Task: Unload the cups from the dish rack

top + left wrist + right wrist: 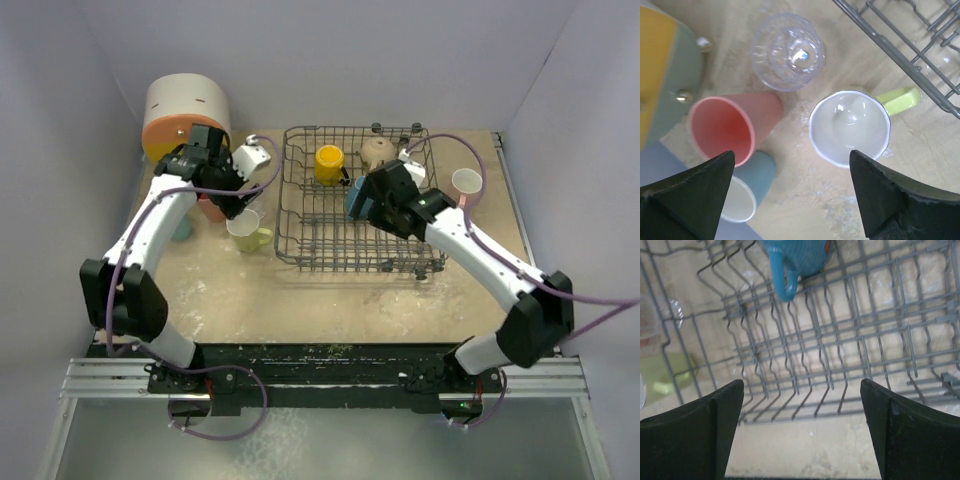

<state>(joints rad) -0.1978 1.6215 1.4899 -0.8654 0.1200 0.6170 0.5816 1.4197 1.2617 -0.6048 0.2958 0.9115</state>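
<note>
At the bottom of the overhead view the two arms rise from their bases, and both tools are empty. The right gripper [802, 390] hangs above the dish rack [320, 235] with its fingers spread wide. Toward the top of its wrist view the blue mug [800, 255] sits on the wires, handle pointing back at us.

We judge that mug to be the step in hand. To do it well, we would move forward until the fingers straddle the mug's wall, not its thin handle. We would close firmly and lift straight up until it clears the prongs (they catch easily) before swinging sideways.

The left gripper [790, 165] hovers left of the rack, fingers likewise apart, above cups standing on the table [300, 310].

We count eight cups.
- **In the rack, three:** the blue mug, then farther up the yellow mug [329, 163] and the tan mug [378, 150].
- **Out on the left, four:** the yellow-green mug [850, 127], the salmon tumbler [727, 127], a second blue cup [747, 192] and the clear glass [787, 50].
- **Out on the right, one:** the pink mug [466, 182].

There is one rack, and one round container [185, 110] at the upper left.
</note>
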